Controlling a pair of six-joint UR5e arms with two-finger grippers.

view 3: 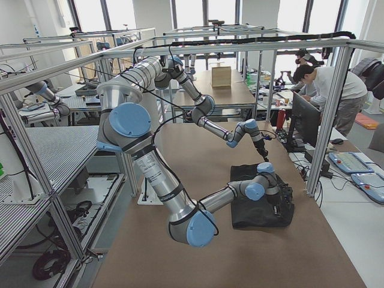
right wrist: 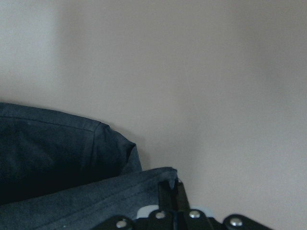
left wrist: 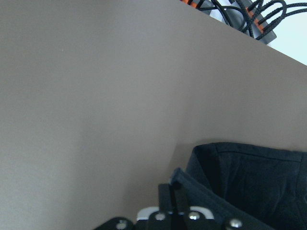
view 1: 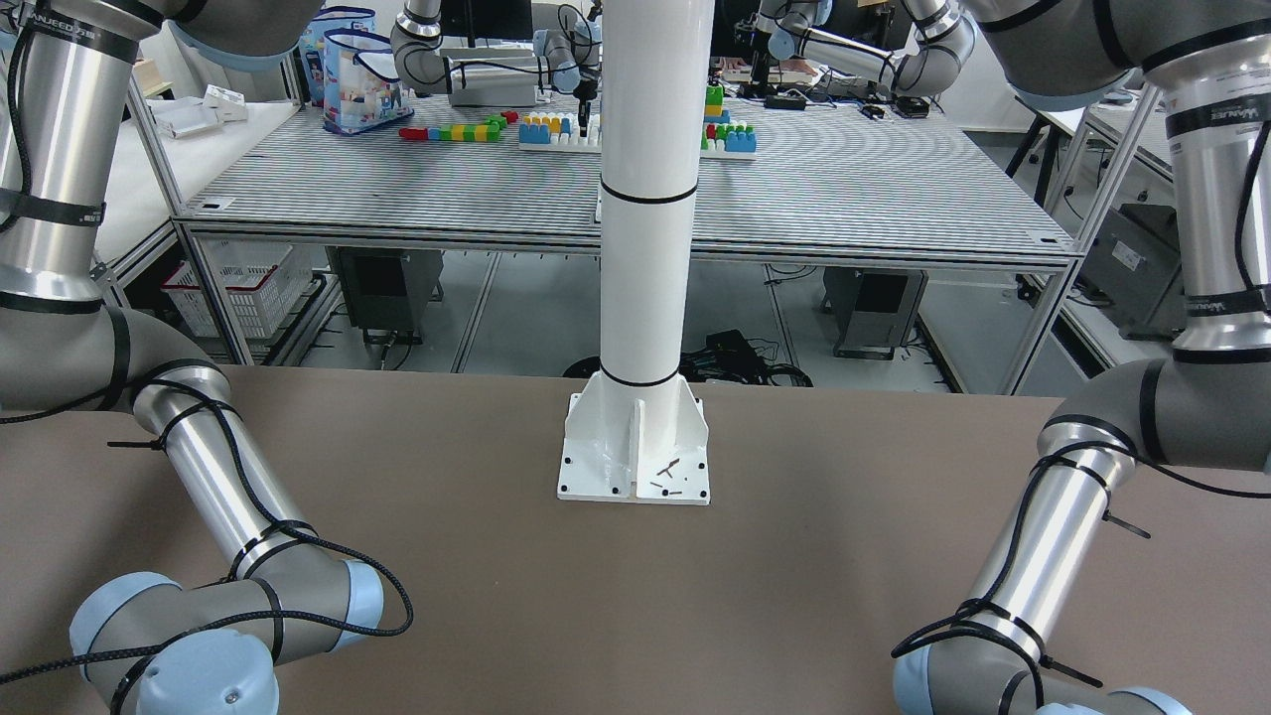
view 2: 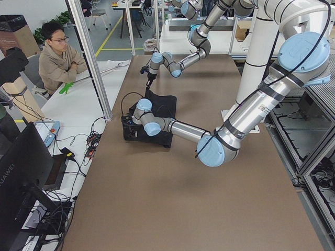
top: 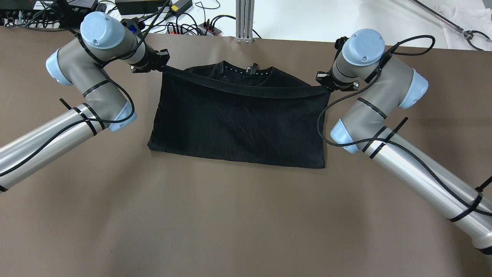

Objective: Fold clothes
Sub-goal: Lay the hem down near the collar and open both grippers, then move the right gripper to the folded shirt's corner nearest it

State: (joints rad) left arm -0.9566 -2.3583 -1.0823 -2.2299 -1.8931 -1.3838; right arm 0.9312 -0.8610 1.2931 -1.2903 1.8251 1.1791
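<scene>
Black fabric fills the far middle of the brown table (top: 230, 215): a shirt (top: 238, 127) lies toward 12 o'clock from the table's centre in the overhead view, with its collar on the far side and its folded edge flat on the table at 6 o'clock. One hem is raised and stretched as a taut band between the two arms. The left gripper (top: 164, 67) is at the shirt's 10 o'clock corner and the right gripper (top: 325, 87) is at its 2 o'clock corner. Each wrist camera shows the fingers pressed together with the corner of the hem pinched between their tips, and the rest of the cloth sagging away below. The arms reach in from 8 and 4 o'clock, with elbows bent outward. Beyond the table's far edge, at 12 o'clock, lies a tangle of cables (top: 192, 23). From across the table, a white pillar (view 1: 645, 199) stands on its base plate (view 1: 596, 477), and the shirt is out of that view. In the side view a person (view 2: 58, 57) sits at a neighbouring desk.
</scene>
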